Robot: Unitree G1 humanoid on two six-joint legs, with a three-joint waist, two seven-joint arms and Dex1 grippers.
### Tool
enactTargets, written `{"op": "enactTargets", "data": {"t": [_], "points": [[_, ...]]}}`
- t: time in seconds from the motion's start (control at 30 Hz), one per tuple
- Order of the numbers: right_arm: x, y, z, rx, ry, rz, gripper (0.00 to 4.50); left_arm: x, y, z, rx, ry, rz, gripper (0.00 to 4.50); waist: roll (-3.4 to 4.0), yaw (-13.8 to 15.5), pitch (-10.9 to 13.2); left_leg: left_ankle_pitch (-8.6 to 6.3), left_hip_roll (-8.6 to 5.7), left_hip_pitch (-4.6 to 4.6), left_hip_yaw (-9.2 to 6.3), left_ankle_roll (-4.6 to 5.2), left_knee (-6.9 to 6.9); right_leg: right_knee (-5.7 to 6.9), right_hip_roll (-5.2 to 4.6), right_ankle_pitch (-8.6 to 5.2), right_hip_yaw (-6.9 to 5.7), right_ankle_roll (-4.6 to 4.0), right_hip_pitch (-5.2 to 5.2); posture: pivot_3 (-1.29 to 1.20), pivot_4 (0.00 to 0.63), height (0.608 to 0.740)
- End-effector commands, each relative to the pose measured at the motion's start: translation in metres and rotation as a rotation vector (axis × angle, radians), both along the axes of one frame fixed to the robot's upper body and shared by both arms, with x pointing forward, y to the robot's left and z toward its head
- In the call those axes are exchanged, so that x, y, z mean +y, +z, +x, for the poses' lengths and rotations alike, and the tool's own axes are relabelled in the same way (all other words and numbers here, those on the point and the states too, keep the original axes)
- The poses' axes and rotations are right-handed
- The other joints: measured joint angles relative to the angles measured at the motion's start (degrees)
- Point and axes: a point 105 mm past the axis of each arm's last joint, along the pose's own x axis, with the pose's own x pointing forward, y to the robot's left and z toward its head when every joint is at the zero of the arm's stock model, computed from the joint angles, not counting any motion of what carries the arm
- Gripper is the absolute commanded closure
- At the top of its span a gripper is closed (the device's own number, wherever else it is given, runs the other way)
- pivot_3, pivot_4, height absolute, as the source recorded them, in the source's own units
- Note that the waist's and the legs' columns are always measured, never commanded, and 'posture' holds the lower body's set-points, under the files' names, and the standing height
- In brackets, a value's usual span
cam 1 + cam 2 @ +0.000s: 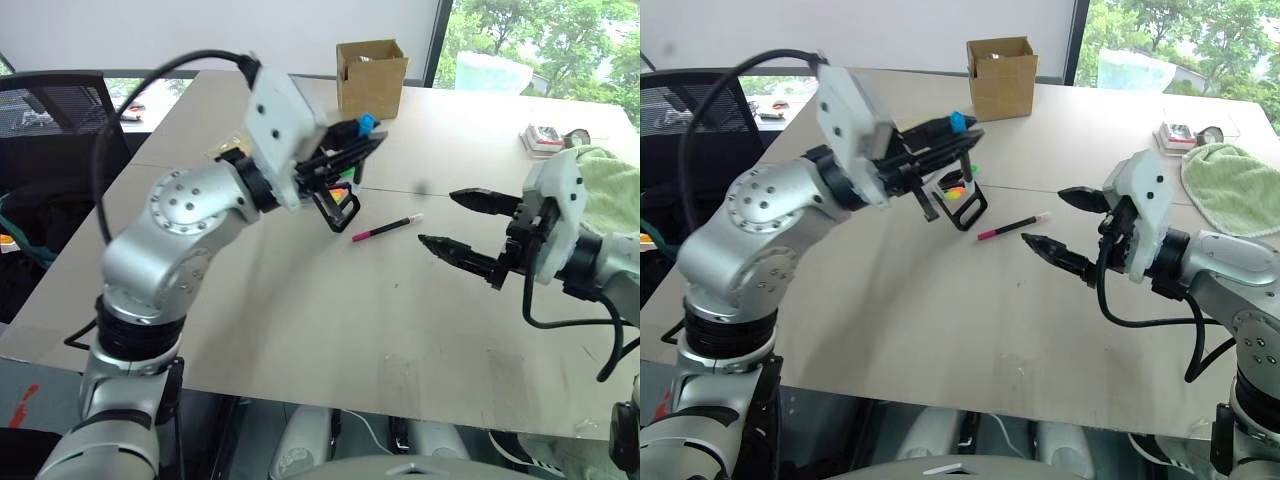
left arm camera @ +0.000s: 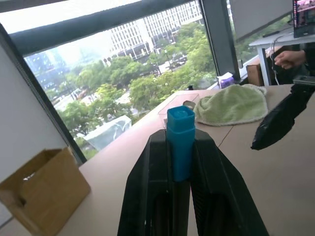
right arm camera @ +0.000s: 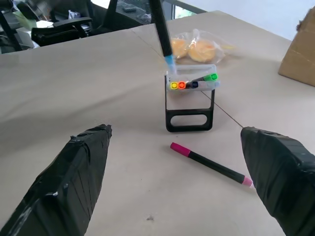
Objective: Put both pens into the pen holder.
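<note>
A blue-capped black pen (image 2: 180,142) is sitting between black fingers (image 2: 147,196); a black pen with magenta ends (image 3: 211,164) is lying on beige table (image 3: 74,93); the black holder (image 3: 190,103) is showing yellow, orange, green tips.

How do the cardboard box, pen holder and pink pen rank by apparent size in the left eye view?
1. Cardboard box, though it sits farthest away.
2. Pen holder, partly hidden by the left gripper.
3. Pink pen, long but slimmest.

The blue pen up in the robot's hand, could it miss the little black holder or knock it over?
Possibly. The left gripper holds the blue-ended pen slanted over the pen holder, whose top is crowded with markers, so the tip might catch or tip it. The pink-ended pen lies close by and could get nudged.
</note>
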Motion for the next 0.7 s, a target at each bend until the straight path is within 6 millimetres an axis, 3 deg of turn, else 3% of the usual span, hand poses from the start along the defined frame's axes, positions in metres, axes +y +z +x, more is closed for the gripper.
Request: {"op": "enactTargets", "data": {"t": [0.03, 0.23, 0.7], "points": [[0.000, 0.004, 0.000, -0.052, -0.005, 0.003, 0.04, 0.003, 0.004, 0.006, -0.152, 0.059, 0.073, 4.50, 0.00, 0.16, 0.00, 0.00, 0.00, 0.00, 0.00, 0.00, 0.00, 0.00, 0.00, 0.00, 0.00, 0.00, 0.00, 0.00, 0.150, 0.740], [-0.007, 0.003, -0.001, -0.062, -0.022, -0.005, 0.04, 0.006, 0.000, 0.016, -0.296, 0.121, 0.166, 4.50, -0.01, 0.35, 0.01, -0.01, -0.01, -0.04, -0.02, 0.01, 0.02, -0.04, 0.00, 0.00, -0.04, 0.01, 0.00, 0.00, 0.150, 0.740], [-0.004, 0.002, -0.009, -0.089, 0.001, -0.017, 0.04, 0.001, -0.029, 0.031, -0.203, 0.086, 0.138, 4.50, -0.02, 0.34, 0.01, -0.01, -0.01, -0.04, -0.05, 0.03, 0.06, 0.01, -0.02, 0.00, -0.08, 0.02, 0.00, 0.00, 0.150, 0.740]]}}
